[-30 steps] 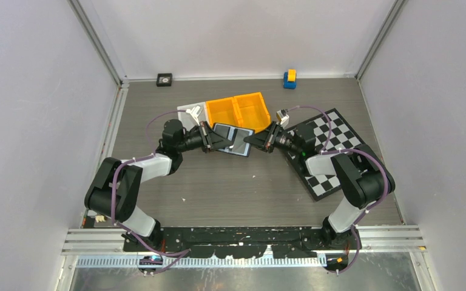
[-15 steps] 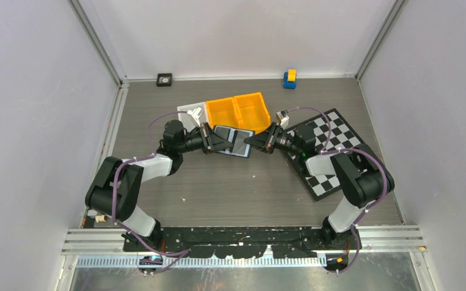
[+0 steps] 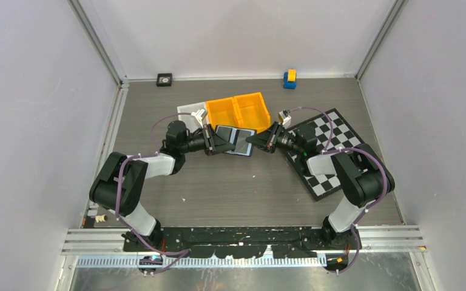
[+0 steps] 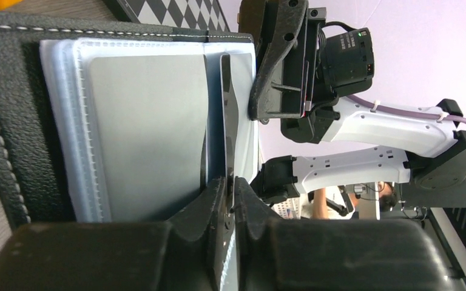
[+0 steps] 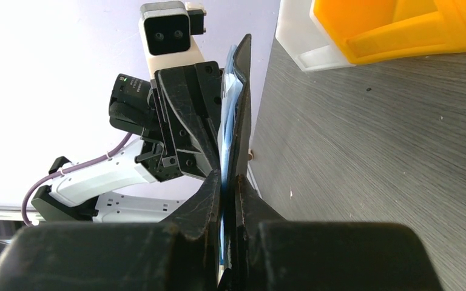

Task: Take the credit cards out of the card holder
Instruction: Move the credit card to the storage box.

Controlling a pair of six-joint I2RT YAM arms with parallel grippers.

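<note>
Grey wood-grain surface [image 3: 218,182] lies under both arms. Since a second ago the left arm [image 3: 151,163] has edged inward. Its hand [image 3: 220,144], stretched level, pinches a thin inner leaf of the open card holder [image 3: 236,138], held up between both hands; a grey card [image 4: 145,133] fills its clear sleeve. Opposite, the right hand [image 3: 253,141] clamps the cover's edge. Orange bins [image 3: 243,109] stand just beyond both hands.

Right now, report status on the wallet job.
Right hand shut on the wallet. Left hand straddles a thin inner leaf, grip unclear. Wallet open between both hands; grey card in its sleeve. Orange bins just behind.
</note>
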